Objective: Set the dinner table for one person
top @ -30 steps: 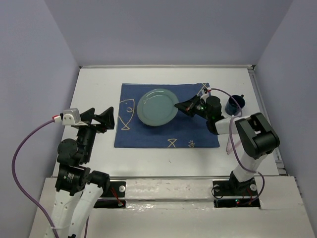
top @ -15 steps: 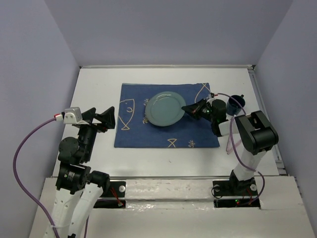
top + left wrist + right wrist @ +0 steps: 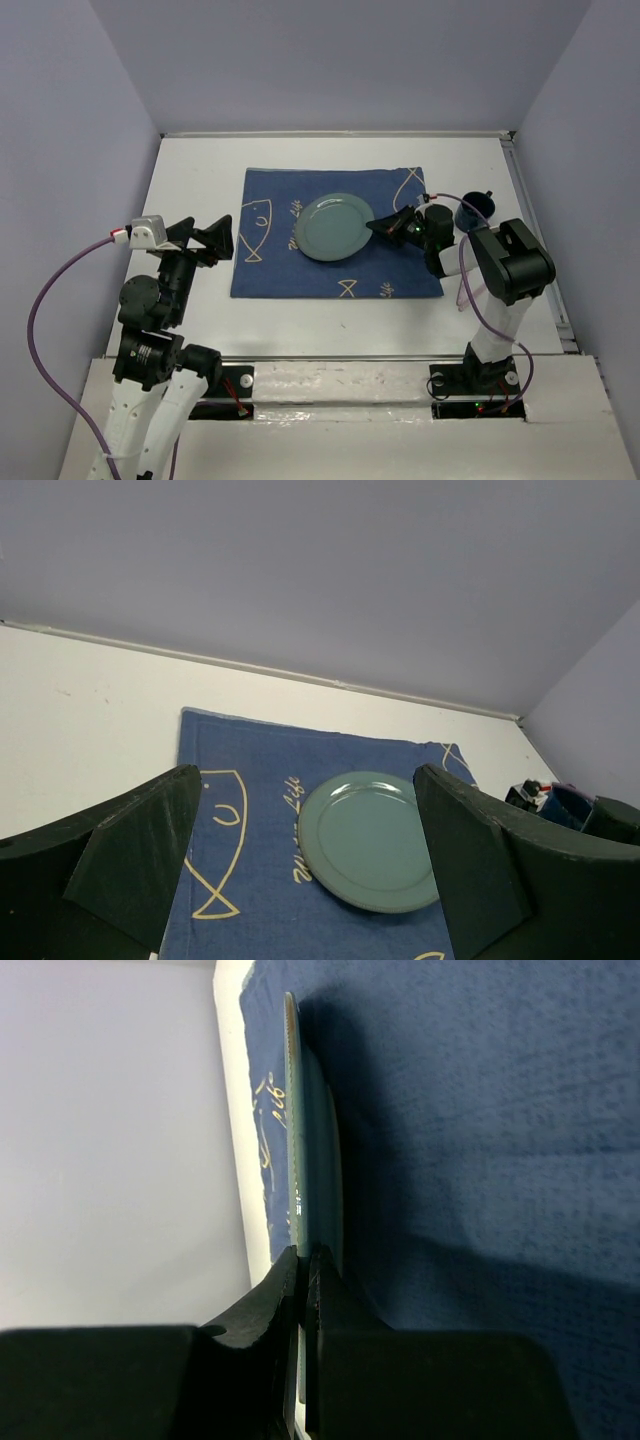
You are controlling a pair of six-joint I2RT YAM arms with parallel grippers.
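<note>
A round green plate (image 3: 334, 227) lies on the dark blue mat (image 3: 270, 262), which lies on the white dinner table (image 3: 190, 170). My right gripper (image 3: 378, 226) is shut on the plate's right rim; the right wrist view shows the plate (image 3: 296, 1110) edge-on with both jaws pinched on it. My left gripper (image 3: 203, 240) is open and empty above the table left of the mat, facing the plate (image 3: 372, 838). A dark blue cup (image 3: 474, 208) stands on the table just right of the mat, behind the right arm.
Pale lavender-grey walls ring the table at the back and sides. A raised rail (image 3: 535, 230) runs along the right edge. The mat's beige fish drawing (image 3: 255, 232) is at its left end.
The right gripper has carried the plate rightward and down over the mat, towards the mat's middle. The left arm has stayed where it was.
</note>
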